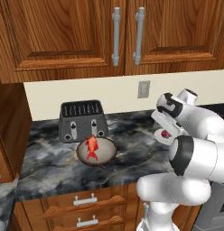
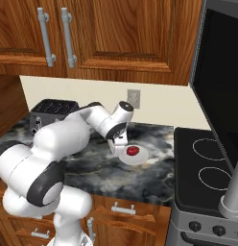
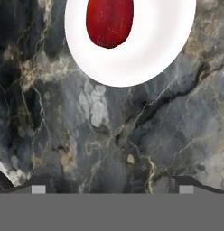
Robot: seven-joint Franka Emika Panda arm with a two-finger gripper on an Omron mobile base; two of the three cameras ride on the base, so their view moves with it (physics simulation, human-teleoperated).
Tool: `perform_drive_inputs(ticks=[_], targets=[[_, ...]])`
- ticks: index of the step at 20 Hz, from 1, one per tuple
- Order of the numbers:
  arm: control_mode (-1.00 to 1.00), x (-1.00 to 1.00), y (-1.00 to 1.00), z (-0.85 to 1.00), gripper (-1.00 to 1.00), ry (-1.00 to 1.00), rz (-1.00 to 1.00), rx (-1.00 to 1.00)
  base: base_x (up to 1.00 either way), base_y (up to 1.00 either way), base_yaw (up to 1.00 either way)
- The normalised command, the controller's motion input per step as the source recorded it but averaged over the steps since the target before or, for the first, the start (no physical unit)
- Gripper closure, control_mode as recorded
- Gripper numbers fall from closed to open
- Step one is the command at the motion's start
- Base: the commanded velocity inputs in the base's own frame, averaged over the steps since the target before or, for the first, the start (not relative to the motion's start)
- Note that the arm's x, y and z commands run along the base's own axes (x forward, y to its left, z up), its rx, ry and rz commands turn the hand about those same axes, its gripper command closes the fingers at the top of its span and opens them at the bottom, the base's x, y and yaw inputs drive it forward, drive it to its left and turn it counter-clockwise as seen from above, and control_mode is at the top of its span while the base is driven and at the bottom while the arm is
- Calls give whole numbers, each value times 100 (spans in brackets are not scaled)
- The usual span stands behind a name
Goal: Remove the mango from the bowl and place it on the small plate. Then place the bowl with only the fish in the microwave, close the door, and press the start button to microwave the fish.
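The dark red mango lies on the small white plate, also seen as mango on plate at the right of the counter. My gripper hovers over bare marble just beside the plate, open and holding nothing; from the right base it is the gripper left of the plate. The brown bowl stands in front of the toaster, and the orange-red fish is alone in it. The microwave's dark-glass door stands open at the right, its handle bar low in that view.
A grey toaster sits at the back left of the marble counter. A black stovetop adjoins the counter on the right. Wooden cabinets hang overhead, and an outlet is on the wall.
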Motion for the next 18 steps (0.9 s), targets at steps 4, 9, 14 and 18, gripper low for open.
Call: perform_drive_inputs(ticks=[4,9,14,18], targets=[[-100,-14,91,0,-100,0,0,0,0,0,0],[-100,-19,35,18,-100,-7,3,3,0,0,0],[-100,-12,11,3,-100,-18,19,16,0,0,0],[-100,16,77,-18,-100,-8,33,14,0,0,0]])
